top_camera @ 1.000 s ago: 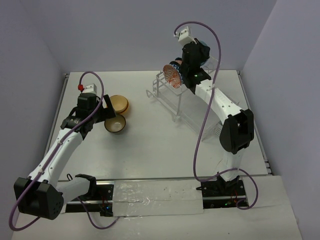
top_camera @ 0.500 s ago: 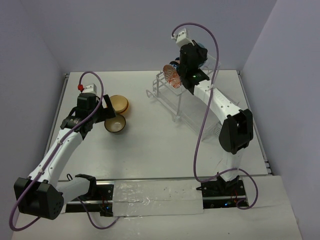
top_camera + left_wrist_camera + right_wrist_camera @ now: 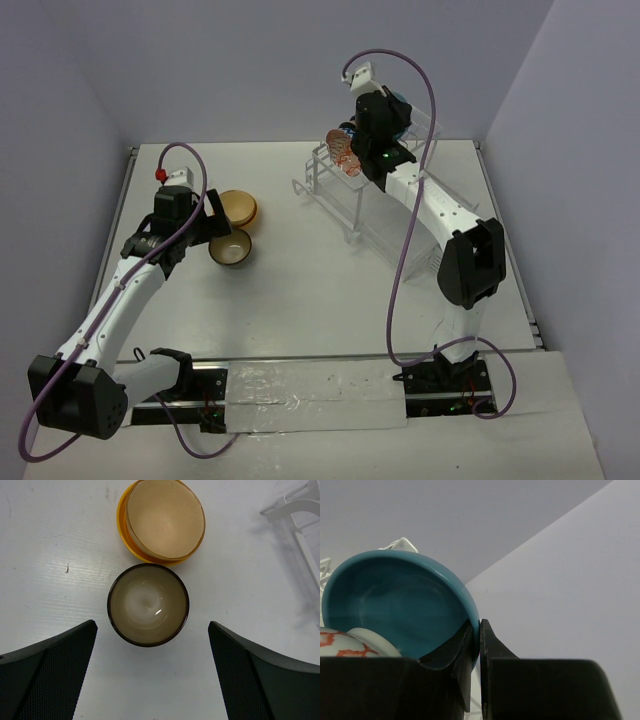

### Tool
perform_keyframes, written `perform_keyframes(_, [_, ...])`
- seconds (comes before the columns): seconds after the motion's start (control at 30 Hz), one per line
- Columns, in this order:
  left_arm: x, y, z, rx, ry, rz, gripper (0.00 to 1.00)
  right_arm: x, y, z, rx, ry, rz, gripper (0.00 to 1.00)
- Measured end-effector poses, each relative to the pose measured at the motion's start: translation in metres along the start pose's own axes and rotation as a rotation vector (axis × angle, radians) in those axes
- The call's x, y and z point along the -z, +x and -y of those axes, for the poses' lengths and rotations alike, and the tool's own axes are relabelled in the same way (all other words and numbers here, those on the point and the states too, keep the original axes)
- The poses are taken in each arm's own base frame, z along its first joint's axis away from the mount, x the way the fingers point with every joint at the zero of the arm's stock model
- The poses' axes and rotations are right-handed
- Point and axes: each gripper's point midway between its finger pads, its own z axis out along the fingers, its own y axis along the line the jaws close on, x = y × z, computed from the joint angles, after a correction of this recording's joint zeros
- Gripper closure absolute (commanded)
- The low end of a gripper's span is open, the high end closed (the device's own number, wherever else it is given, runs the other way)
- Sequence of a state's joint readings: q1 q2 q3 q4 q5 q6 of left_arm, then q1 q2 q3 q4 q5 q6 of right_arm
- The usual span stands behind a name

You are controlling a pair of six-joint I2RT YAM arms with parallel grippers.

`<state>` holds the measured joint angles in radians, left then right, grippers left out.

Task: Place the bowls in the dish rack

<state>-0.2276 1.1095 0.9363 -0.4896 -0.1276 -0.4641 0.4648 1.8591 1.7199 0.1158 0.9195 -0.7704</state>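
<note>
Blue bowl [image 3: 395,605], pinched at its rim between the closed right fingers [image 3: 492,652] and held on edge above the far end of the dish rack [image 3: 322,178]. A red-patterned bowl [image 3: 343,152] stands on edge just beside it in the top tier. The left fingers [image 3: 50,675] are spread wide and grip nothing. They hang over a dark-rimmed tan bowl [image 3: 148,604] that sits upright on the table [image 3: 300,290].

Step in hand, as judged: seating the blue bowl in the slot next to the patterned one. To do this well, keep the bowl on edge and parallel to its neighbour, and lower it until the wires bear its weight. Only then part the fingers, so it neither tips nor knocks the patterned bowl.

Count: at least six bowls. At least three are at the rack. Three are on the table: the tan one, and touching it an orange-yellow bowl [image 3: 121,525] with a pale tan bowl [image 3: 165,519] nested inside. One rack; two arms.
</note>
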Motion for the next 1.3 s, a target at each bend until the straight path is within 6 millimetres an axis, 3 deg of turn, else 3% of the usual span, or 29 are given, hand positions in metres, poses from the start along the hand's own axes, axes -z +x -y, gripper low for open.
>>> perform_keyframes(0.6, [0.005, -0.004, 0.000, 0.004, 0.007, 0.018, 0.01, 0.013, 0.000, -0.003, -0.020, -0.036, 0.013, 0.90])
perform_keyframes(1.3, [0.005, -0.005, 0.002, 0.005, 0.017, 0.020, 0.01, 0.028, 0.003, -0.015, -0.070, -0.188, 0.013, 0.87])
